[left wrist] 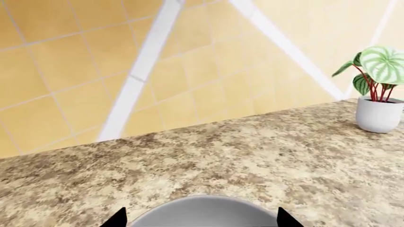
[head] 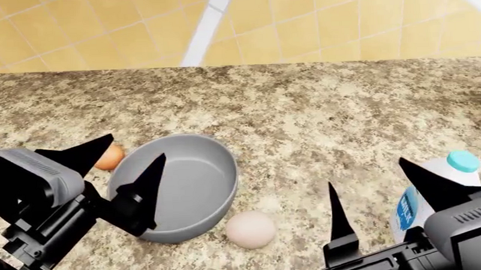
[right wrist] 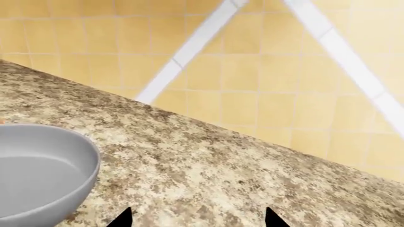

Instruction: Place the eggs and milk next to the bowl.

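Jaws: I had both the left gripper (head: 121,160) and right gripper (head: 371,193) spread wide, holding nothing.
Eggs: orange egg (head: 109,157) and pale egg (head: 250,229) touched the bowl (head: 190,191), mid-worktop.
Milk: milk jug (head: 434,191) stood apart, toward the worktop's right edge.
Next: I judged the milk remained; right gripper must close around it.

Bowl (head: 196,186) matte grey; eggs orange-brown (head: 110,157) and pale pink (head: 250,229); milk jug (head: 422,191) white, light-blue cap; countertop (head: 320,114) speckled brown-beige.
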